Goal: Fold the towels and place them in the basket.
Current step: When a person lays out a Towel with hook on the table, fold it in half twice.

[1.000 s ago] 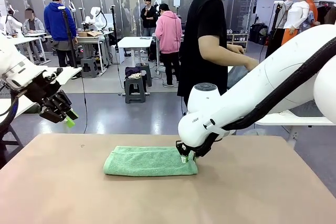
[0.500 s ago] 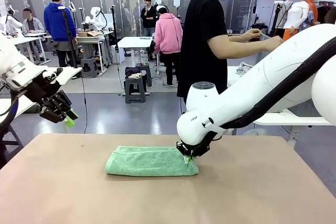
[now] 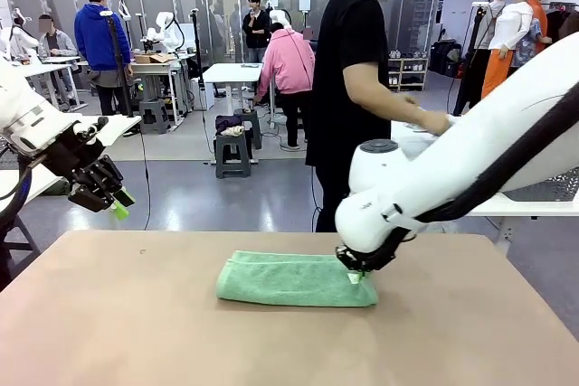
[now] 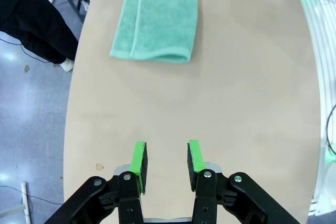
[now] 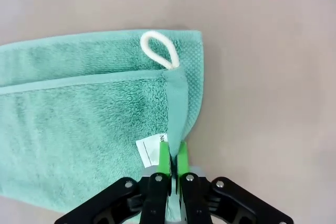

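Note:
A folded mint green towel point(image 3: 294, 278) lies flat on the table, a little right of the middle. It also appears in the left wrist view point(image 4: 157, 17) and the right wrist view point(image 5: 84, 124), where a white loop point(image 5: 159, 50) and a label point(image 5: 151, 149) sit at its corner. My right gripper point(image 3: 355, 273) point(image 5: 172, 162) is shut on the towel's right-hand corner, pinching the edge. Off the table's left side, my left gripper point(image 3: 114, 206) point(image 4: 167, 161) hangs open and empty. The cream-white towel and the basket are out of view.
The tan table point(image 3: 136, 332) stretches wide on both sides of the towel. A person in a black shirt point(image 3: 357, 70) stands at the far edge, one hand point(image 3: 432, 121) over a side table point(image 3: 507, 203) at the right.
My right gripper has dragged the green towel to the right across the table, still holding its corner. The person's arm dropped back down. The left arm has stayed still.

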Robot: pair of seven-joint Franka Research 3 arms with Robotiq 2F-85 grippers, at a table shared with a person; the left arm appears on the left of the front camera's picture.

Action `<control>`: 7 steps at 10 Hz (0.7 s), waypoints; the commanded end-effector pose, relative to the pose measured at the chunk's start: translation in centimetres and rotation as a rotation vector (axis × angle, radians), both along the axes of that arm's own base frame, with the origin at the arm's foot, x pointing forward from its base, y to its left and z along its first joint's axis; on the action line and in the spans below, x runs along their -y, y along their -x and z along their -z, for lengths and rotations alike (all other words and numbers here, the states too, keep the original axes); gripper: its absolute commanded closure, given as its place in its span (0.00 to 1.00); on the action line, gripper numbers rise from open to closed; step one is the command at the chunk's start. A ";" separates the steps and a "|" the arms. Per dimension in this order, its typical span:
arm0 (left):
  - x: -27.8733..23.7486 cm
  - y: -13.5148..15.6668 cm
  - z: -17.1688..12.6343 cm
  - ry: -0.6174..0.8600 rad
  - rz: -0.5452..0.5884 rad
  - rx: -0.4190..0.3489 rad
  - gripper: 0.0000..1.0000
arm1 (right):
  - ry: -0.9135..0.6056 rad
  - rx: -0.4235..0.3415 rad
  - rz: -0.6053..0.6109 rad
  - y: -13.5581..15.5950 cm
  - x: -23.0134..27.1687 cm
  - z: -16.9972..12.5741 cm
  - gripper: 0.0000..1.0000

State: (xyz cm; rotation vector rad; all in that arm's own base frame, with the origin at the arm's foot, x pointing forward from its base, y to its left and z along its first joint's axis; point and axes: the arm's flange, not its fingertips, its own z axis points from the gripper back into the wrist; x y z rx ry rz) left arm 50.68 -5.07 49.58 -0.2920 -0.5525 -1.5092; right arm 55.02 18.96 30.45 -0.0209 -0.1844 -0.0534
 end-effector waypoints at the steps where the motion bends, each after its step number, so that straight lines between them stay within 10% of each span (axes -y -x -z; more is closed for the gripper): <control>1: 0.0 -0.1 -0.2 0.001 -0.001 0.004 0.58 | 0.025 0.042 -0.060 1.7 2.1 -1.5 1.00; 7: 0.0 -0.1 -0.2 0.001 -0.001 0.004 0.58 | 0.118 0.132 -0.146 -0.1 -5.0 -9.6 1.00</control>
